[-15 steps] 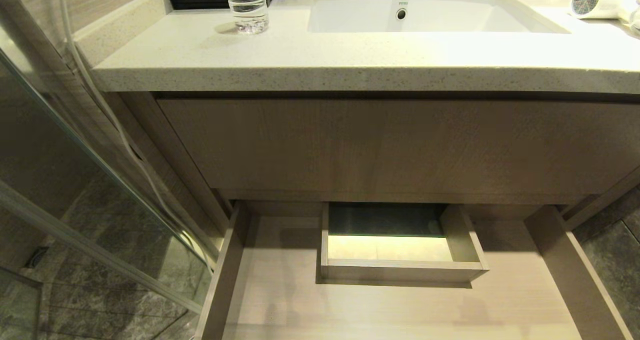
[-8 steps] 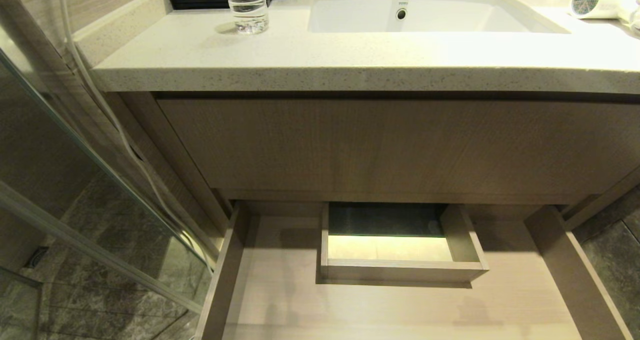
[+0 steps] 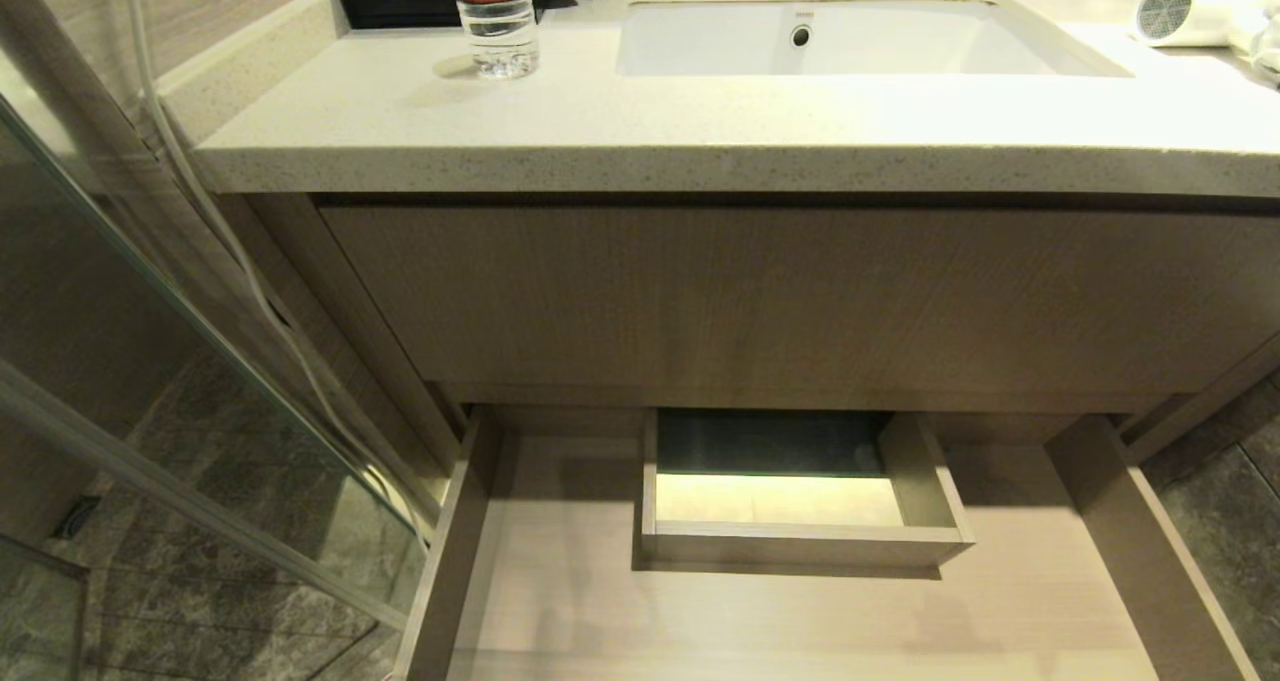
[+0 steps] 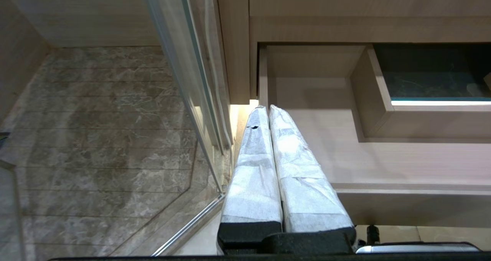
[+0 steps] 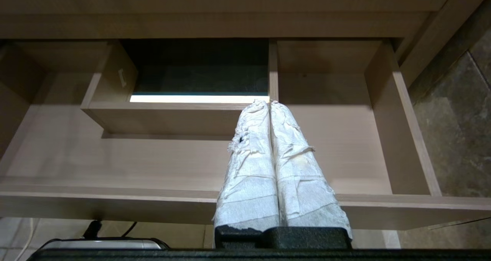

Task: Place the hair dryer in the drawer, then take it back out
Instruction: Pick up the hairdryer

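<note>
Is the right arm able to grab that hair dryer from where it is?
Probably not yet. The hair dryer lies up on the counter, while the right gripper hangs shut low by the open drawer, out in front of the counter.

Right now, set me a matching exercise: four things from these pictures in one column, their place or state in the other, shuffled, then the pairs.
1. hair dryer
2. drawer
3. water bottle
4. left gripper

A. pulled open below the vanity
B. shut, holding nothing
C. on the counter, right of the sink
D. standing on the counter, left of the sink

Pairs: 1-C, 2-A, 3-D, 4-B
</note>
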Available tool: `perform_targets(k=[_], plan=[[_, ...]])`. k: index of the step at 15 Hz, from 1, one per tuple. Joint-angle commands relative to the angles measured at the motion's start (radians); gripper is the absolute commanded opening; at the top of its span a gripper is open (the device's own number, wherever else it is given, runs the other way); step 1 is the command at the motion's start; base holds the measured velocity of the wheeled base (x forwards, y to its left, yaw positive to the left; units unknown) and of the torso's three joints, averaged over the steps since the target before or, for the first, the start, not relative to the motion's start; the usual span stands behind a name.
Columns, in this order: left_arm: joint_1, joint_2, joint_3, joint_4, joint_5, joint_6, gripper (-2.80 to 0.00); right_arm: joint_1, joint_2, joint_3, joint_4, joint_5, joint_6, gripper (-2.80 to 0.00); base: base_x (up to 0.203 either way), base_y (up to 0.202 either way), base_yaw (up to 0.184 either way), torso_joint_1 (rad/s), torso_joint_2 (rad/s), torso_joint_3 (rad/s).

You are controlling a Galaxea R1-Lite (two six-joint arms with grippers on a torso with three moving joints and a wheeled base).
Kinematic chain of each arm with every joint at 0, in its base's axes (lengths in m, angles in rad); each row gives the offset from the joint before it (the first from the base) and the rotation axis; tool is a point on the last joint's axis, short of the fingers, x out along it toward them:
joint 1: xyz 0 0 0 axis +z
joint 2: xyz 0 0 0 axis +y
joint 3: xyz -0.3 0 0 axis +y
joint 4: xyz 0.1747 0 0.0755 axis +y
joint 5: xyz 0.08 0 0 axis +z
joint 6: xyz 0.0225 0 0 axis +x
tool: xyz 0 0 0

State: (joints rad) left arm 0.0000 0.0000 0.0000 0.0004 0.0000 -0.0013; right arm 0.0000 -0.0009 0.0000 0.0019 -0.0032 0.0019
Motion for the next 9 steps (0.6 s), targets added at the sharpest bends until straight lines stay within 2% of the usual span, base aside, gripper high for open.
perform_targets(k=[1, 4, 9], plan=[[0.000, 0.000, 0.000, 0.000, 0.000, 0.000, -2.80, 0.000, 0.001, 0.002, 0.001, 0.000, 0.000, -2.80, 0.000, 0.000, 0.000, 0.119, -0.35, -0.232], [0.000, 0.000, 0.000, 0.000, 0.000, 0.000, -2.80, 0.000, 0.002, 0.002, 0.001, 0.000, 0.000, -2.80, 0.001, -0.004, 0.033, 0.162, -0.43, -0.280], [0.000, 0.000, 0.000, 0.000, 0.000, 0.000, -2.80, 0.000, 0.002, 0.002, 0.001, 0.000, 0.000, -2.80, 0.001, -0.007, 0.164, 0.166, -0.41, -0.252]])
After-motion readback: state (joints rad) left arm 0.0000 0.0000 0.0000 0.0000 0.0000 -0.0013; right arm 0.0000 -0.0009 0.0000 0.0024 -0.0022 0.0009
